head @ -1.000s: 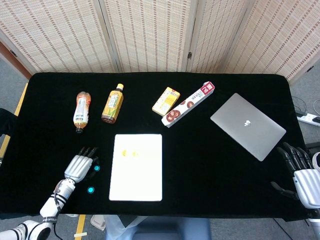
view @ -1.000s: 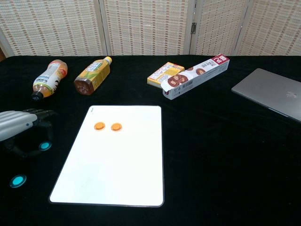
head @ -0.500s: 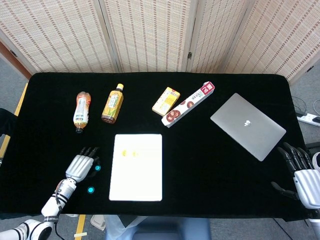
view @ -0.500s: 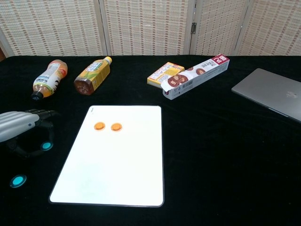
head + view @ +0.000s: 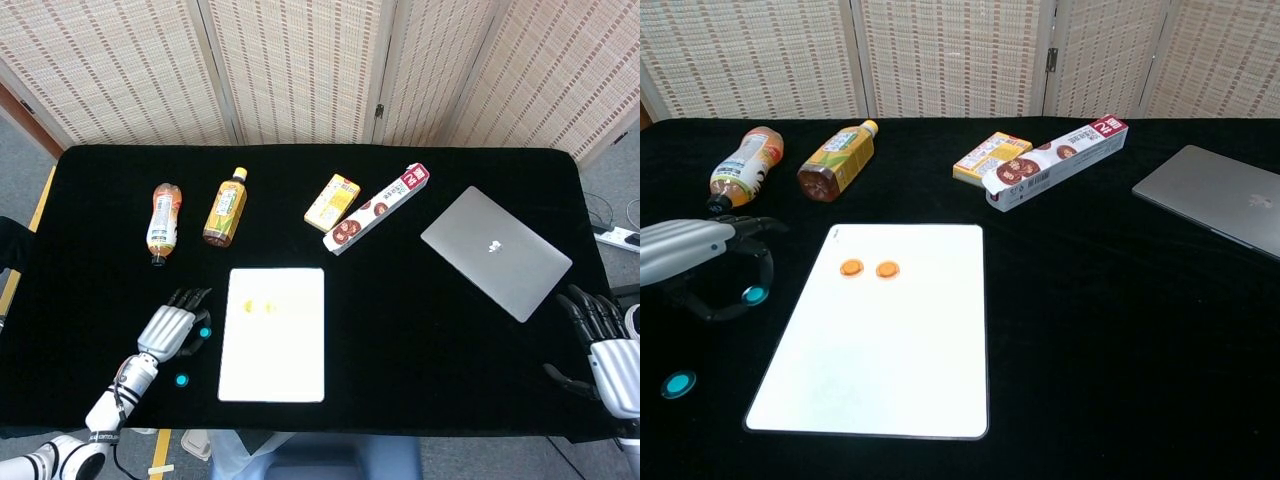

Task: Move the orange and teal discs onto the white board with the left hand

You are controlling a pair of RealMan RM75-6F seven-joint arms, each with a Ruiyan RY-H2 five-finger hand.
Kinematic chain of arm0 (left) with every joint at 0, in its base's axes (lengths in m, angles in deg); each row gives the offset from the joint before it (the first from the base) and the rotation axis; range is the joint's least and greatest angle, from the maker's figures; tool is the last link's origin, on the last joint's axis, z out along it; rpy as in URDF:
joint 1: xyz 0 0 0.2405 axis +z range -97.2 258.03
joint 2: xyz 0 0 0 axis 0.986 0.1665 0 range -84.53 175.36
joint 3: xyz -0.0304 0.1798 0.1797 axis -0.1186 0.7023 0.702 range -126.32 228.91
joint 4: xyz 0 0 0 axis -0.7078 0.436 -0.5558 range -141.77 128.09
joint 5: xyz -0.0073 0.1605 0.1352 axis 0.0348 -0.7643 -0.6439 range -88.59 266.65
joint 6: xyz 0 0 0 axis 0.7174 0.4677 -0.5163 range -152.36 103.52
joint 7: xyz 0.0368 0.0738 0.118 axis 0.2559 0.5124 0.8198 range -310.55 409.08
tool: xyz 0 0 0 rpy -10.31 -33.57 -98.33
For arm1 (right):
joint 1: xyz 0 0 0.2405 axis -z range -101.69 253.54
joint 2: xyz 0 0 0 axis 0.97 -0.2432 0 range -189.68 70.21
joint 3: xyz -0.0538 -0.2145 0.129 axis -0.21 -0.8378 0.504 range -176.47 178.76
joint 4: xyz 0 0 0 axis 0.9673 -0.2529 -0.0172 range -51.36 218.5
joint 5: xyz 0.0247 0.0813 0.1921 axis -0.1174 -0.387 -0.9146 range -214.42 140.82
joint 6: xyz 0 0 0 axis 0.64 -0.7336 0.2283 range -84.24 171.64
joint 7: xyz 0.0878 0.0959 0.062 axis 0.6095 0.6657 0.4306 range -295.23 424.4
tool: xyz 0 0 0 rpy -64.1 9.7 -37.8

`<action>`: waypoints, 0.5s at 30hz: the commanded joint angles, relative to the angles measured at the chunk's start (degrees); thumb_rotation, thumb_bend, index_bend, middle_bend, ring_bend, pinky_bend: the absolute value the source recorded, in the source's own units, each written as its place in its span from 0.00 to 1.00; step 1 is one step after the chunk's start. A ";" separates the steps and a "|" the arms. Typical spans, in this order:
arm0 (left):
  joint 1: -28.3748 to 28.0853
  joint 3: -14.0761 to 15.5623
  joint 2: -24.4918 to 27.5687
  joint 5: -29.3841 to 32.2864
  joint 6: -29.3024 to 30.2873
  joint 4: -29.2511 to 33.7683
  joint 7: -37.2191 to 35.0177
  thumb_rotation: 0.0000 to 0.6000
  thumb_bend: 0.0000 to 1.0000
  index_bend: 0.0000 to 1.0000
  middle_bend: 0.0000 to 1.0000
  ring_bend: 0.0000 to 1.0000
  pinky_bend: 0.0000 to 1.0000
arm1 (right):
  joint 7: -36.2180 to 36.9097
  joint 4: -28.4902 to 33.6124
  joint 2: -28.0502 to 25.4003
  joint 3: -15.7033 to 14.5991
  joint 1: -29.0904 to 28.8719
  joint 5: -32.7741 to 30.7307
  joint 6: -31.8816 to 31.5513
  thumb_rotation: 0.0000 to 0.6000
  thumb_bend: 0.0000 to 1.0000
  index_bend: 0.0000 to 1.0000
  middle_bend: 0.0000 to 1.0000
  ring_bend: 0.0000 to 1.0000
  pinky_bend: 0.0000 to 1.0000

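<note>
The left hand (image 5: 695, 262) fingers (image 5: 750, 228) are curling around one teal disc (image 5: 756, 295), lifting it just left of the white board (image 5: 890, 350). Two orange discs (image 5: 869, 268) are lying on the board's far part. A second teal disc (image 5: 679, 383) is resting on the counter (image 5: 1120, 330), near left. The right hand (image 5: 605, 345) is idling with fingers spread, holding nothing, at the near right edge.

White board (image 5: 880, 340) bears two orange discs (image 5: 869, 269); teal discs (image 5: 679, 383) on seemingly plain black tablecloth (image 5: 1120, 330).
</note>
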 commanded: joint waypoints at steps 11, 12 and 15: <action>-3.33 -1.09 -1.65 -0.37 -2.87 4.75 4.45 1.00 0.43 0.50 0.08 0.00 0.00 | 1.18 -1.02 0.09 0.04 0.37 -0.40 -0.33 1.00 0.21 0.00 0.00 0.00 0.00; -3.49 -1.07 -1.95 -0.32 -3.04 4.92 4.90 1.00 0.43 0.50 0.08 0.00 0.00 | 1.25 -1.10 0.11 0.04 0.37 -0.44 -0.28 1.00 0.21 0.00 0.00 0.00 0.00; -3.91 -1.18 -2.71 -0.02 -3.48 5.18 5.55 1.00 0.43 0.50 0.08 0.00 0.00 | 1.37 -1.20 0.14 0.06 0.28 -0.46 -0.11 1.00 0.21 0.00 0.00 0.00 0.00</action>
